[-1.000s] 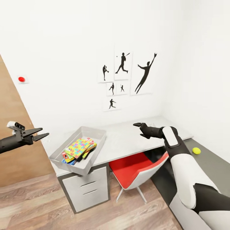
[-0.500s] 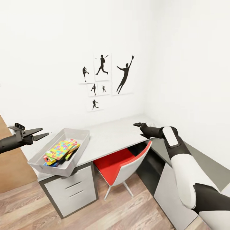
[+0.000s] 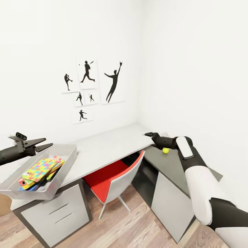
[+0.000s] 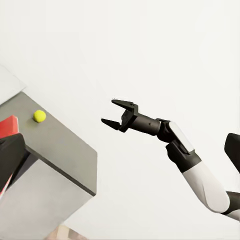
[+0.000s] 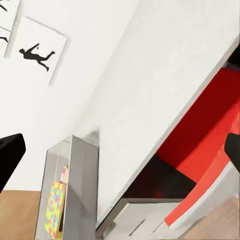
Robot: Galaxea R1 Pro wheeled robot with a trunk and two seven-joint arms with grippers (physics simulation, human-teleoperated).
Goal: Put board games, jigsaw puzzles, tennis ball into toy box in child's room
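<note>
Head view: both grippers' jaws parted, empty.

— Any words or numbers you can read from here?
— None. The wall pictures carry only black sports silhouettes, and the boxes in the toy box are too small for me to read.

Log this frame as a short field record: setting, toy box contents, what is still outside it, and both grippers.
setting: corner desk, table with a lower dark wing, red chair tucked under
toy box: at the table's left end, holding a jigsaw puzzle on top of other flat toys
tennis ball: on the dark wing, outside the box
left gripper: open, empty, above the box
right gripper: open, empty, near the ball
</note>
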